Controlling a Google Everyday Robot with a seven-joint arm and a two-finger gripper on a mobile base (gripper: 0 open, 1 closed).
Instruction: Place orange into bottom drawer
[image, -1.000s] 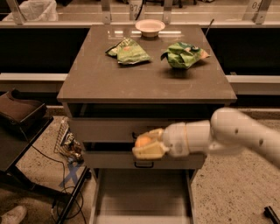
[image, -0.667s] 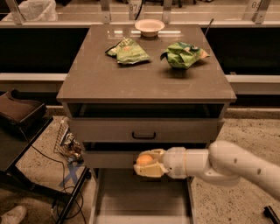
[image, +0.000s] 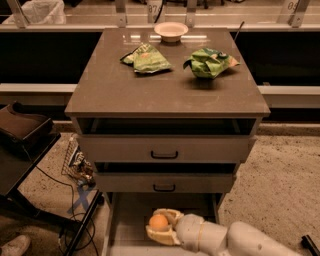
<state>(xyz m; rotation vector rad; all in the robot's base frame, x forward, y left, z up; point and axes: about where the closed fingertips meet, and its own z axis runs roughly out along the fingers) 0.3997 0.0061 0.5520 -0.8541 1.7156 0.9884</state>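
Observation:
The orange (image: 158, 222) is a small round fruit held between the pale fingers (image: 167, 215) of my gripper (image: 161, 225). The gripper is shut on it and reaches in from the lower right, over the floor of the bottom drawer (image: 127, 215). That drawer is pulled out, a shallow grey tray with side rails, under two drawers with black handles (image: 164, 155). I cannot tell whether the orange touches the drawer floor.
The cabinet top (image: 100, 85) carries two green snack bags (image: 146, 58) (image: 209, 62) and a pale bowl (image: 171, 31) at the back. A dark chair (image: 20, 135) and cables (image: 75, 200) stand left of the cabinet. My arm (image: 235, 240) fills the lower right.
My gripper has moved down with the orange, from in front of the middle drawers to the open bottom drawer.

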